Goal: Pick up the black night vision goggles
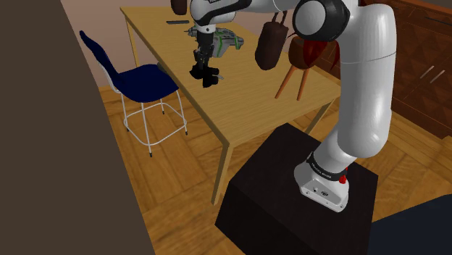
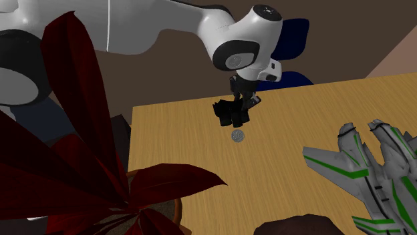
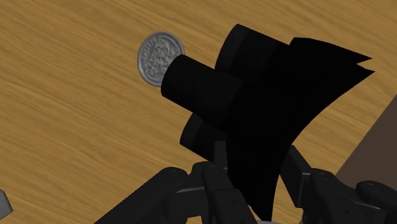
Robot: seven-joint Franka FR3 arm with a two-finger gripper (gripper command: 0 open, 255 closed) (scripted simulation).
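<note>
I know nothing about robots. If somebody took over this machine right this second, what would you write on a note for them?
Gripper: the all-black two-finger gripper has its jaws shut on the black night vision goggles.
Where things are: the goggles hang in the jaws and appear lifted off the light wooden table. A small round silver coin lies on the table beneath them.
Done: the goggles are grasped and seemingly raised.
Left: probably only to hold the grip steady and raise them a little higher if more clearance is wanted.
</note>
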